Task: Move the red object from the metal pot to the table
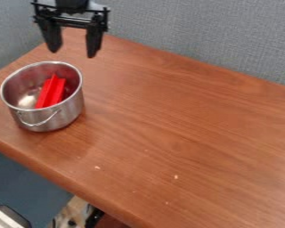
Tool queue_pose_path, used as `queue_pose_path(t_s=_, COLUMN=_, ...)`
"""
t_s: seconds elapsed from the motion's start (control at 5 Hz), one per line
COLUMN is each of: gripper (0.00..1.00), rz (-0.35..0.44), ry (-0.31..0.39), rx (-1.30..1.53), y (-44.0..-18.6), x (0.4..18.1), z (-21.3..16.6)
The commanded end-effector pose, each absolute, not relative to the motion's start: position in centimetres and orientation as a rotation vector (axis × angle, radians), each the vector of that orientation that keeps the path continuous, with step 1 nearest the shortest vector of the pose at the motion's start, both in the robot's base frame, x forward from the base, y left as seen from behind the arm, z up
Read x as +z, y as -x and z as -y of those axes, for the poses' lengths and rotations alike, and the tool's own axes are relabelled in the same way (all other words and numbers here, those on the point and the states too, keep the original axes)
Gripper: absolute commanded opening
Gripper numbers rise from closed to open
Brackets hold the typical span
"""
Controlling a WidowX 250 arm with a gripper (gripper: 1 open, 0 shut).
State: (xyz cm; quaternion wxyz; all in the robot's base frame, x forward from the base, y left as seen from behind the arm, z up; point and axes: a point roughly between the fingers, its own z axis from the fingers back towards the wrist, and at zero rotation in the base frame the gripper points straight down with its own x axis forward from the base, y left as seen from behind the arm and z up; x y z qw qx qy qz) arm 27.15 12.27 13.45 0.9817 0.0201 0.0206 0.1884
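Nothing moved yet: red block (53,90) lies in pot (42,96) on worktop (181,116); end effector (71,42), fingers apart and empty, hovers behind pot. Grasp, lift, placement remain.

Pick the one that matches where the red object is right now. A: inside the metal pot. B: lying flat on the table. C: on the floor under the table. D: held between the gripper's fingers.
A: the red object leans inside the metal pot, while the open gripper hangs empty above and behind the pot.
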Motion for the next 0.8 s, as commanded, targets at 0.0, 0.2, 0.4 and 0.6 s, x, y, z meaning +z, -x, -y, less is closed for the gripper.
queue_pose_path(t_s=0.0, gripper=1.00, rz=-0.019, ry=-0.065, rx=0.430, y=-27.2, x=13.1, z=-14.2)
queue_pose_path(t_s=0.2, gripper=1.00, rz=-0.023, ry=-0.063, rx=0.447, y=-26.8, x=12.0, z=-14.9)
queue_pose_path(t_s=0.4, gripper=1.00, rz=-0.038, ry=-0.066, rx=0.452, y=-26.2, x=11.1, z=-16.3)
queue_pose_path(t_s=0.6, gripper=1.00, rz=-0.047, ry=-0.068, rx=0.448, y=-25.6, x=10.1, z=-17.6)
